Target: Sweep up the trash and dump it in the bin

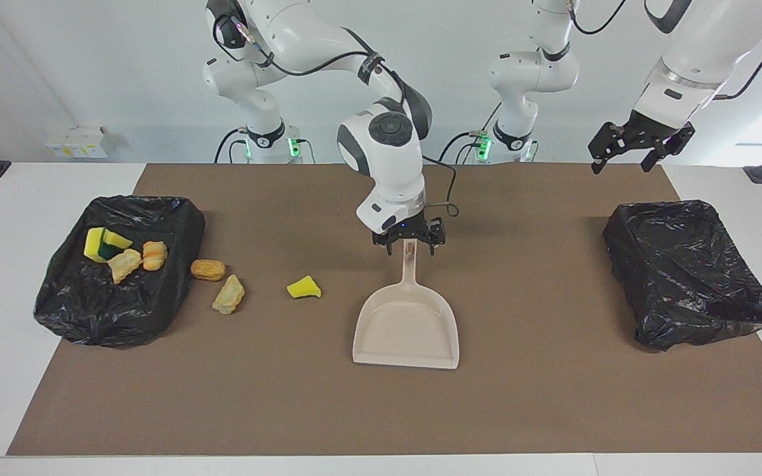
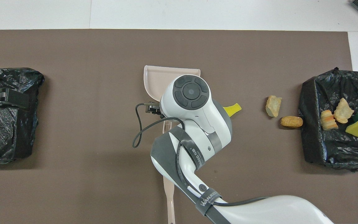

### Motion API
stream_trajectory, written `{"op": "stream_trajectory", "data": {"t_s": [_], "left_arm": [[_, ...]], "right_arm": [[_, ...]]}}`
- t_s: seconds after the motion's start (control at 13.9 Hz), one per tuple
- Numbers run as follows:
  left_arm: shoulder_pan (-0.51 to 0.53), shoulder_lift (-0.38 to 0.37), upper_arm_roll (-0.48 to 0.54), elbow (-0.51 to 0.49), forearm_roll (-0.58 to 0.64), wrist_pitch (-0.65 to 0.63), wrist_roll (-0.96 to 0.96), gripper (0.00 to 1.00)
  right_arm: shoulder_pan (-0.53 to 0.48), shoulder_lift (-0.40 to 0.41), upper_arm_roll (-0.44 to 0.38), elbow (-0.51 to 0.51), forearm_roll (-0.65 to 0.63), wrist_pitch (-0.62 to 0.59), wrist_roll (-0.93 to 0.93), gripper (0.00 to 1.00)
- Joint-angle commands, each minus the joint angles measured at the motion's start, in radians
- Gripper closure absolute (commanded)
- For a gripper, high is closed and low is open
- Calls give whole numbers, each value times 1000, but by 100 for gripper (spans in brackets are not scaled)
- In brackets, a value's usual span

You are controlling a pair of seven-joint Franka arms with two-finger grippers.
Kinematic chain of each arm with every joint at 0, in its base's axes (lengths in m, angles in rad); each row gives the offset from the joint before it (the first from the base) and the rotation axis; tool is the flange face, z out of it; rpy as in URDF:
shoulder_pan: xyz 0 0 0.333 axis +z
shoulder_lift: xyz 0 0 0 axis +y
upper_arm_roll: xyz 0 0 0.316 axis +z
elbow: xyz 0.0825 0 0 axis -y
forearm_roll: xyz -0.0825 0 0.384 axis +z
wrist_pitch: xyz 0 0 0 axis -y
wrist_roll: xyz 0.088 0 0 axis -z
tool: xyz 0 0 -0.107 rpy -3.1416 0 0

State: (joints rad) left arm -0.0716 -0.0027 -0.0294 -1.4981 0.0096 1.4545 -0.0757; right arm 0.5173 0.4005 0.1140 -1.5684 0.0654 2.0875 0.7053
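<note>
From across the tabletop [image 1: 540, 410], the dustpan [image 1: 407, 330] lies flat mid-mat, and I'll use it as the landmark. The right pincer [image 1: 409, 240] hovers above the dustpan's handle with its fingers spread, so it looks released rather than gripping. The left pincer [image 1: 632, 147] waits with its fingers apart in the air, over the mat's edge by the empty black bin [image 1: 688, 271] at the left arm's end. The trash is all toward the right arm's end from the dustpan: a yellow sponge scrap [image 1: 304, 287] closest, then a tan foam chunk [image 1: 229, 295] and an orange-brown lump [image 1: 208, 269], and four more pieces already lying on the other black bin [image 1: 116, 291]. These bits look light and squishy, so I'd guess they'll skid or roll at the slightest push; better swept than pinched, and if pinched, across the middle, gently. From above, the right arm covers most of the dustpan [image 2: 160, 77] and hides part of the right pincer itself. The yellow sponge scrap [image 2: 233, 109] peeks out just beside the arm, with the tan foam chunk [image 2: 273, 105] and orange-brown lump [image 2: 291, 121] further out. A beige brush handle [image 2: 169, 189] pokes out nearer the robots than the dustpan; that looks stiff and easy to grab mid-handle.
</note>
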Motion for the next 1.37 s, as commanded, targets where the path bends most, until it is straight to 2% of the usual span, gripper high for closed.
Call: {"op": "stream_trajectory", "data": {"t_s": [0.0, 0.5, 0.86, 1.15, 1.3], "left_arm": [[12, -19, -9, -2, 9, -35, 5, 0], [-8, -16, -21, -14, -14, 1, -39, 0], [-69, 12, -24, -14, -13, 53, -76, 0], [-174, 110, -24, -7, -5, 158, -128, 0], [-215, 159, -24, -7, -7, 210, -147, 0]], "right_arm": [[24, -135, 3, -172, 21, 5, 20, 0], [111, -324, 3, -433, 21, 26, 121, 0], [202, -454, 6, -622, 24, 51, 149, 0], [259, -448, 6, -691, 69, 57, 172, 0], [276, -442, 6, -728, 114, 97, 172, 0]]}}
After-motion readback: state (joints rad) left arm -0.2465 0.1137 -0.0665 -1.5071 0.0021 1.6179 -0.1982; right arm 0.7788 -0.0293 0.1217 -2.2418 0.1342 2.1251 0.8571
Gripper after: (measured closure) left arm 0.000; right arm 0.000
